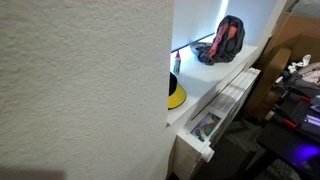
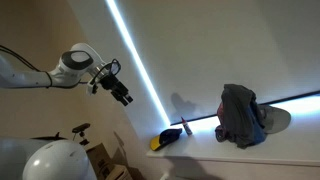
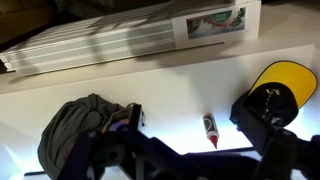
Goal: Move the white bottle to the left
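The white bottle [image 2: 186, 127] is small and slim with a reddish top. It stands on a white ledge [image 2: 290, 150] between a black cap with a yellow brim and a red-and-black bag [image 2: 243, 115]. It also shows in an exterior view [image 1: 176, 62] and in the wrist view [image 3: 210, 130]. My gripper [image 2: 120, 92] is open and empty, high in the air, well away from the ledge. In the wrist view its fingers [image 3: 192, 115] spread wide, with the bottle far off between them.
A white wall [image 1: 80, 80] blocks much of an exterior view. The bag [image 3: 80, 125] and the cap flank the bottle. A white slatted panel [image 3: 100, 40] and a pictured box [image 3: 210, 22] lie beyond the ledge. Clutter [image 1: 300, 80] stands alongside.
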Tool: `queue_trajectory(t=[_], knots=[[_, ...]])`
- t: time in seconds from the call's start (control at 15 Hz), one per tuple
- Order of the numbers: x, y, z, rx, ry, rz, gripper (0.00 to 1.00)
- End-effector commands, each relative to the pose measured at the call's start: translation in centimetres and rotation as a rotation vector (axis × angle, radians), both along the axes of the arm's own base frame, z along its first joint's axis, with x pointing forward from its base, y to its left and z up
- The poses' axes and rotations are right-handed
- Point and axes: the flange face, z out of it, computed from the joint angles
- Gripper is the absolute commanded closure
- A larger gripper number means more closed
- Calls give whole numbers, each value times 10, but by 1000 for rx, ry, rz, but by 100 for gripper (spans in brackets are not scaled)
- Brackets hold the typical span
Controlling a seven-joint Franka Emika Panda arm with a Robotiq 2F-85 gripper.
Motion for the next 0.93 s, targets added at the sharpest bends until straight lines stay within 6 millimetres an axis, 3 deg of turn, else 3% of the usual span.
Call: queue_trajectory(t=[0.0, 0.13, 0.27, 0.33, 0.47, 0.53, 0.67, 0.87], knots=[[0, 0, 1, 0, 1, 0, 0], [0, 0, 1, 0, 1, 0, 0], [12, 9, -19, -23, 27, -6, 0], [12, -1, -6, 10, -15, -41, 0], [-19, -30, 29, 96, -110, -70, 0], [24, -25, -7, 108, -140, -90, 0], [45, -18, -3, 161, -211, -114, 0], [90, -12, -50, 206, -178, -127, 0]])
